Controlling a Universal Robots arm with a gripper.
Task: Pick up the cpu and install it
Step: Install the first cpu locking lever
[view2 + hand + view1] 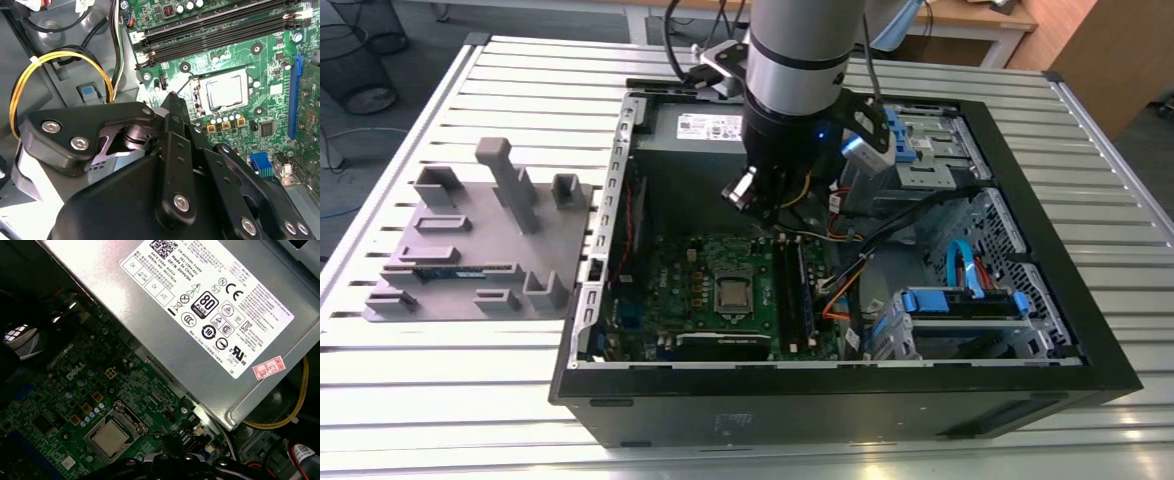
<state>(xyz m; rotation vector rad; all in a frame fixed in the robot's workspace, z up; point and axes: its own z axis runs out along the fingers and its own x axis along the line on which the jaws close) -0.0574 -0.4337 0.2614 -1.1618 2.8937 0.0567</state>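
We see the big bench (480, 390) of pale metal slats, and on it sits the open computer case (1067, 330). Our arm (794, 60) reaches down into the case from above. Well off to one side of the pincer, out on the bench, lies a grey holder tray (454, 255) with blocks and slots on it.

Inside the case, the silver power box (200, 325) is close beside the pincer, and a yellow wire (60, 60) loops near it. The green board (707, 300) lies flat on the floor of the case, just under and ahead of the pincer. Long dark memory slots (225, 30) run across the board, past the socket.

Our pincer (172, 102) hangs a little above the board. In the second wrist view its dark fingers come together to a narrow tip, and we see nothing between them, so we think it is closed and empty.

The cpu (225, 94) is the small shiny square. It sits flat inside the socket frame (195, 92) on the board, just ahead of the pincer tip and not touching it. In the first wrist view the cpu (109, 436) also lies level in its seat.

So we judge that the chip is already carried over and set in its place. We cannot tell if the frame is locked down over it. If that is part of the job, it may be left to do.
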